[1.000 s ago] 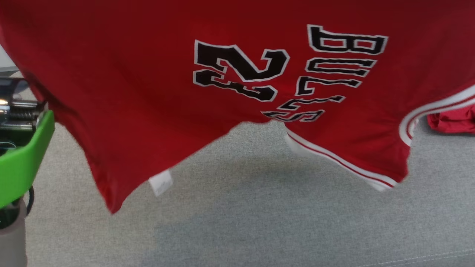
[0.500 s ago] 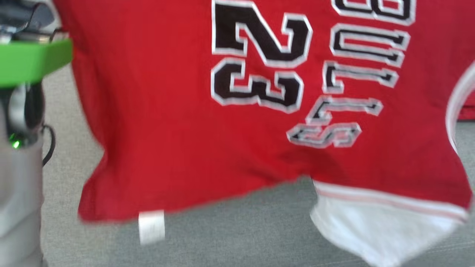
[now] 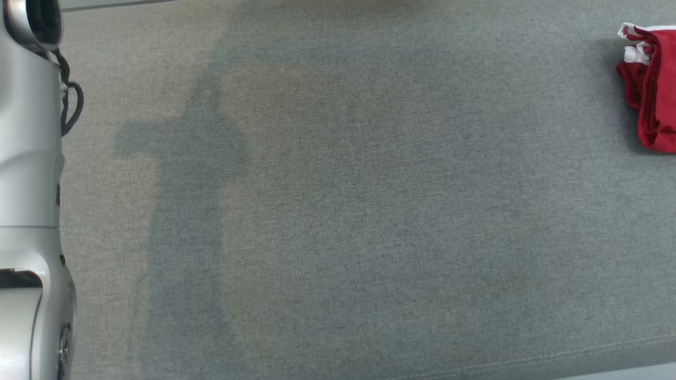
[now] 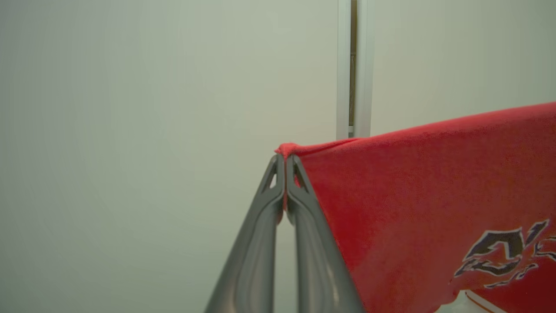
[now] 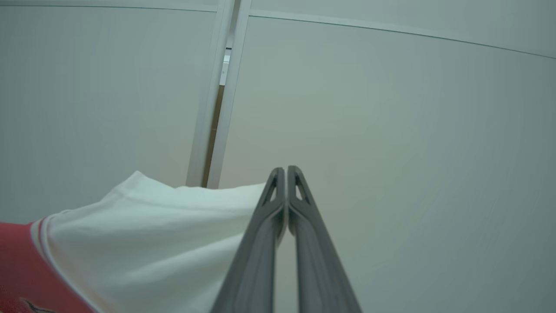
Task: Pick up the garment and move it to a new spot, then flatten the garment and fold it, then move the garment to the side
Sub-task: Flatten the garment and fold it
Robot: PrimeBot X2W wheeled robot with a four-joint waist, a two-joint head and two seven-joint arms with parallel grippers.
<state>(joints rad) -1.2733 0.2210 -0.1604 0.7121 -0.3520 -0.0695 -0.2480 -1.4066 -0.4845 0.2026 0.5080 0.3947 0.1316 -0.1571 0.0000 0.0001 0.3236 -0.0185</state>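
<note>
The garment is a red basketball jersey [image 4: 412, 195] with black-and-white lettering and white trim. In the left wrist view my left gripper [image 4: 285, 158] is shut on a red corner of it, and the cloth stretches away to the right. In the right wrist view my right gripper [image 5: 286, 170] is shut on the jersey's white part [image 5: 152, 234], which hangs to the left with a red edge at the lower left. Both grippers point at a pale wall, held high. In the head view the jersey is out of sight; its shadow falls on the grey surface [image 3: 338, 211].
A second red garment with white trim [image 3: 650, 89] lies folded at the far right of the grey fabric surface. My pale left forearm [image 3: 29, 158] with a dark cable runs along the left edge. A wall seam [image 4: 352, 65] stands behind the grippers.
The jersey hung in front of the head camera before; now it has moved out of that view, leaving the grey surface and its shadow visible. The left arm also shifted downward.
</note>
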